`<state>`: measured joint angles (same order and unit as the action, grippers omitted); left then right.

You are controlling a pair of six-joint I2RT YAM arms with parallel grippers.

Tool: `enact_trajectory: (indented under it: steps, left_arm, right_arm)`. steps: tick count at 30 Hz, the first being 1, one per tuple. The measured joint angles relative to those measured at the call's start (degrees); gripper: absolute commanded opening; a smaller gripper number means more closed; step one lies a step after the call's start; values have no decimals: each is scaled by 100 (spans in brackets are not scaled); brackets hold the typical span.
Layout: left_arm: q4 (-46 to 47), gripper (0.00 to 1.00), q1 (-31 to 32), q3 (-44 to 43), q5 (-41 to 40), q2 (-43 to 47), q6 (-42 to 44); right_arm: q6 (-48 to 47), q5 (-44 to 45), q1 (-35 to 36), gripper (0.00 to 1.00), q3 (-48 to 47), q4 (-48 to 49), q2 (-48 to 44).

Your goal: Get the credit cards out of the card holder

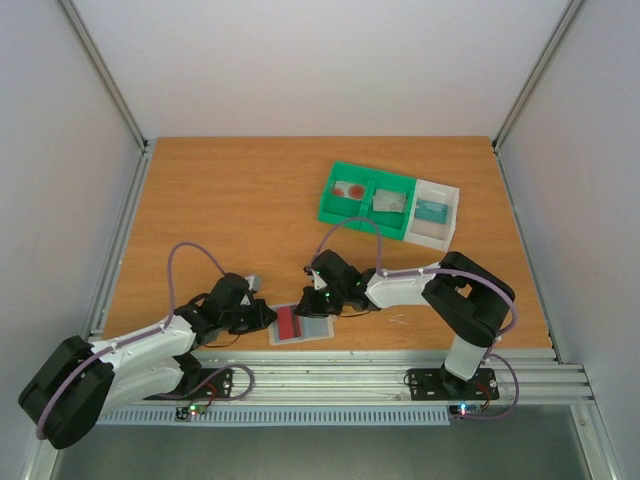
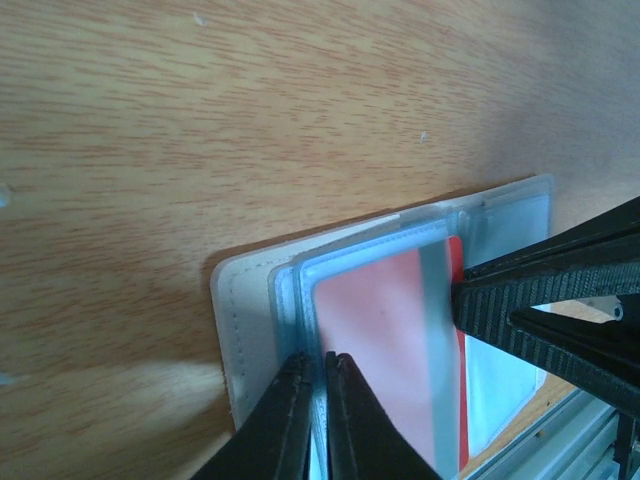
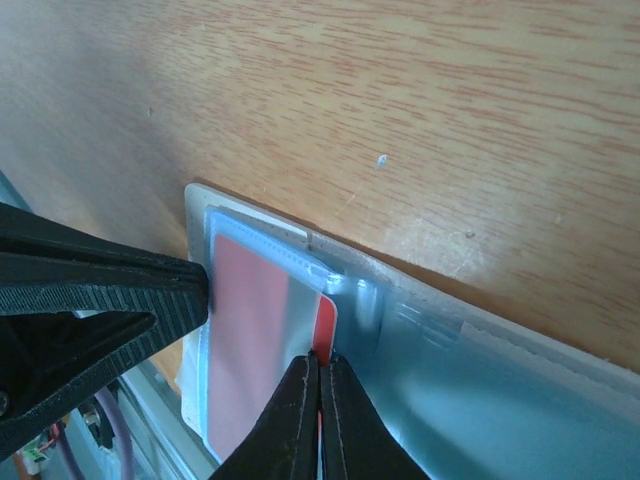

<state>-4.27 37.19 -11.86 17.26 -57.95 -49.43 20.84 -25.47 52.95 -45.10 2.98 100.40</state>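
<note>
The card holder (image 1: pixel 318 328) lies open and flat on the table near the front edge, a translucent blue sleeve on a white backing (image 2: pixel 250 310). A red credit card (image 2: pixel 385 340) sits in its left pocket, one bare red edge (image 3: pixel 325 320) poking out toward the middle fold. My left gripper (image 2: pixel 320 365) is shut on the holder's outer sleeve edge. My right gripper (image 3: pixel 321 362) is shut on the card's exposed edge. In the top view the left gripper (image 1: pixel 268 316) and right gripper (image 1: pixel 322 303) face each other across the holder.
A green two-compartment bin (image 1: pixel 366 214) stands at the back right, holding a red-marked card (image 1: pixel 350 190) and a greyish card (image 1: pixel 388 202). Beside it a white tray (image 1: pixel 440 237) holds a teal card (image 1: pixel 432 211). The table's front edge and metal rail (image 1: pixel 380 372) run just in front of the holder.
</note>
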Motion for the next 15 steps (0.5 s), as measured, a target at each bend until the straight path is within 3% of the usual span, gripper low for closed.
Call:
enact_trajectory:
  steps: [15]
  left_arm:
    - [-66,9,0,-2,-39,59,39]
  right_arm:
    - [55,-400,-345,1,380,337,-201]
